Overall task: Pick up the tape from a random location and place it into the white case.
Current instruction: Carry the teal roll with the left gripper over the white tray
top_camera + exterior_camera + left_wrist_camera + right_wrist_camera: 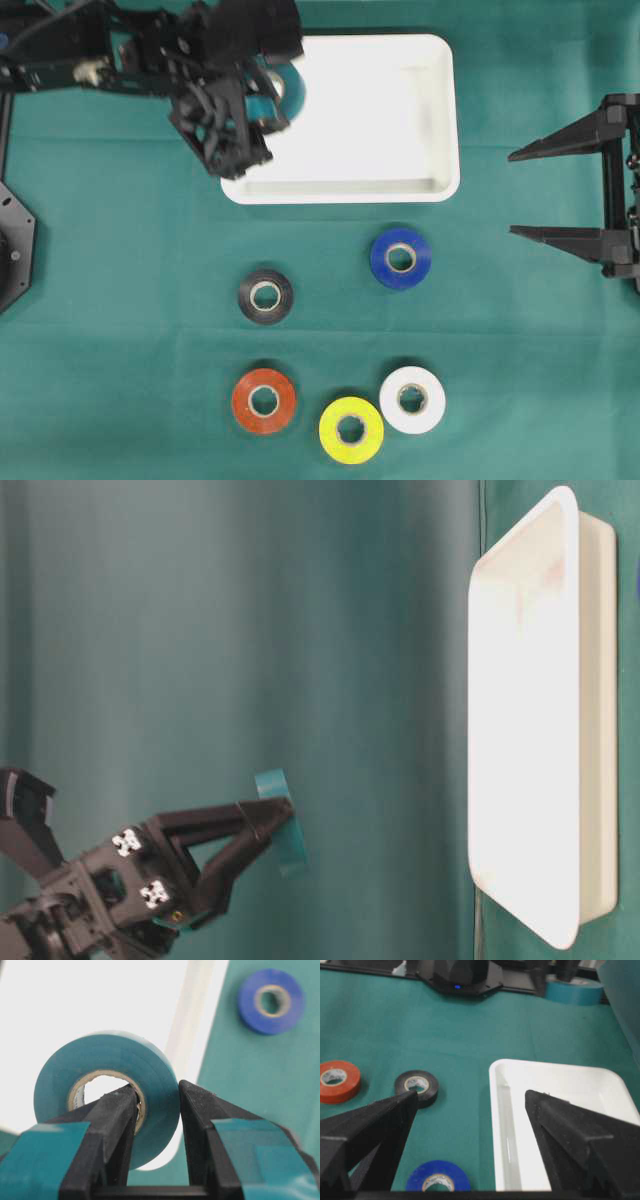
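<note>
While clamped between the left gripper (157,1110) fingers (117,1125), one inside its core and one against its outer wall, the teal tape roll (107,1090) is held roughly flat above the left end of the white case (440,120), its open core apparently facing roughly up and down. It is roughly level rather than on edge. The right gripper (530,192), fingers spread wide and holding nothing, sits near the right edge of the green-clothed surface (120,300). Blue (400,258), black (265,296), orange (264,401), yellow (351,430) and white (412,399) rolls lie flat towards the near edge.
</note>
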Controlling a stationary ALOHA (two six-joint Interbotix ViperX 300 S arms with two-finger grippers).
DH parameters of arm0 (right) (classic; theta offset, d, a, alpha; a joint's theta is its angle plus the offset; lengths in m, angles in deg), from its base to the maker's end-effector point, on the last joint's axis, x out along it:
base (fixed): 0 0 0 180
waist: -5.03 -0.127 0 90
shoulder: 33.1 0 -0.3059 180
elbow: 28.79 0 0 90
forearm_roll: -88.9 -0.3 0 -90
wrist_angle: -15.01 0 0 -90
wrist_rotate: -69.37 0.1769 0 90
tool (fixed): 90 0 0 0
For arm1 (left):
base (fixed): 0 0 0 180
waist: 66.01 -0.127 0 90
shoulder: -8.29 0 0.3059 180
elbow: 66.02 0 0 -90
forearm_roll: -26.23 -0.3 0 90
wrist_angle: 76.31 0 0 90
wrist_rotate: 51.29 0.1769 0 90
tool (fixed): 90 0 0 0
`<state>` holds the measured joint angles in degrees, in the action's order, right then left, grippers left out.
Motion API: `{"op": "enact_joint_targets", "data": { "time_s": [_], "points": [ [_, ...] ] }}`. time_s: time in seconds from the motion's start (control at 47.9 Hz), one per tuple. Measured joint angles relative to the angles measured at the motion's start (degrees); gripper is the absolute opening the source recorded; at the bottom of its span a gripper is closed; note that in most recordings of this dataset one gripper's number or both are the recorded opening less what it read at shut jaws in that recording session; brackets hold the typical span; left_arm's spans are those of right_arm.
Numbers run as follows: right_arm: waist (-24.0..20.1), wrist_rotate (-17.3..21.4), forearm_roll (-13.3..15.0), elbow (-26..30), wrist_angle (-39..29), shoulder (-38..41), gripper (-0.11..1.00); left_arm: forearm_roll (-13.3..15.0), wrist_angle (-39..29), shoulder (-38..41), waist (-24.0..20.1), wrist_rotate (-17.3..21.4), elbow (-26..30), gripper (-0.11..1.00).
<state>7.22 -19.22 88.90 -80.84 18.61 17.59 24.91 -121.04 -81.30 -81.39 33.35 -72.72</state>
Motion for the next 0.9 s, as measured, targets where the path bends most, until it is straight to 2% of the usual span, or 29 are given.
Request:
{"op": "enact_joint_targets", "data": {
  "time_s": [0.188, 0.501, 0.773, 0.898],
  "points": [
    [0.0, 0.0, 0.0, 0.0, -0.26, 0.0, 0.91, 0.0, -0.09, -1.32, -3.96, 0.0, -1.85, 0.22],
    [-0.09, -0.09, 0.0, 0.0, -0.26, 0.0, 0.91, 0.0, 0.44, -1.41, -4.31, 0.0, -2.29, 0.22],
    [0.0, -0.09, 0.09, 0.0, -0.26, 0.0, 0.91, 0.0, 1.49, 4.39, -2.11, 0.35, 2.64, 0.22],
    [0.0, -0.09, 0.0, 0.0, -0.26, 0.0, 0.91, 0.0, 1.49, 7.56, -0.88, 2.02, 6.24, 0.22]
  ]
}}
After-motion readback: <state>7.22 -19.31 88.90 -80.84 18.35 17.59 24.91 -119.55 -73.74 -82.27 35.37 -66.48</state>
